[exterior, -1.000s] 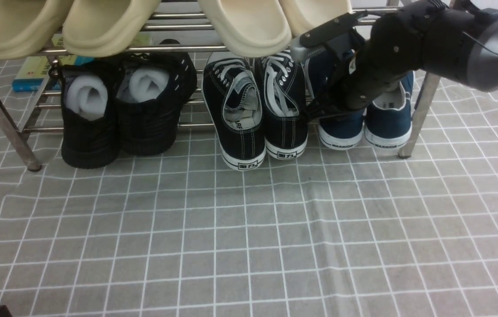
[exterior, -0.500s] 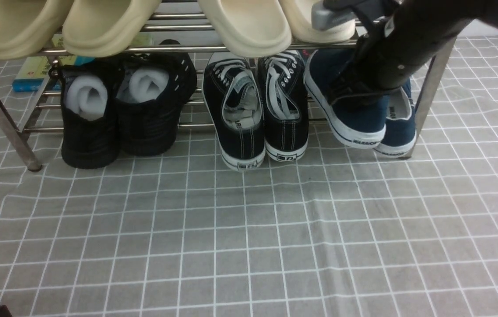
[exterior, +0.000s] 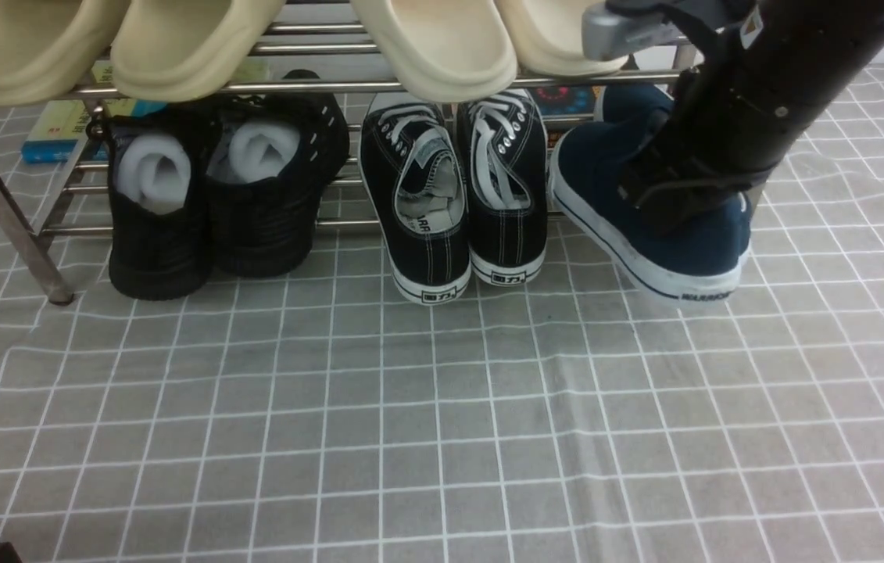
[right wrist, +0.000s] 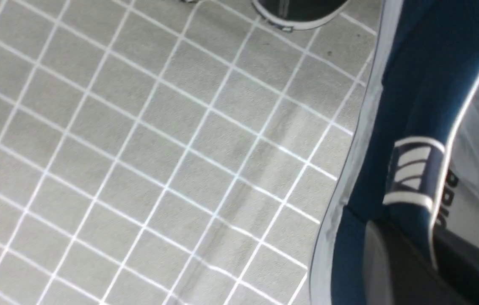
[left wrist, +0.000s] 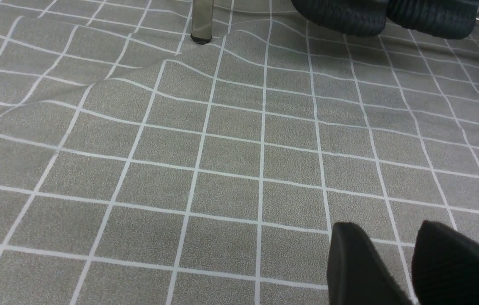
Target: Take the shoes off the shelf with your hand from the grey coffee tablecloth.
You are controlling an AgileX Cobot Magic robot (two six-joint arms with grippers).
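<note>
As the right gripper (exterior: pixel 680 199), clamped on its collar, is pulling one navy shoe (exterior: pixel 606 184) clear of the right end of the shelf (exterior: pixel 176 87) over the grey coffee tablecloth (exterior: pixel 442 407), its mate (exterior: pixel 633 100) is still waiting

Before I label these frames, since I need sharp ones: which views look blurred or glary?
Front view: crisp, mild glare on the shiny silver metal-tube shelf. Left wrist view: sharp grey-brown grid-printed cloth. Right wrist view: the close navy blue canvas slip-on is soft, out of focus.
</note>
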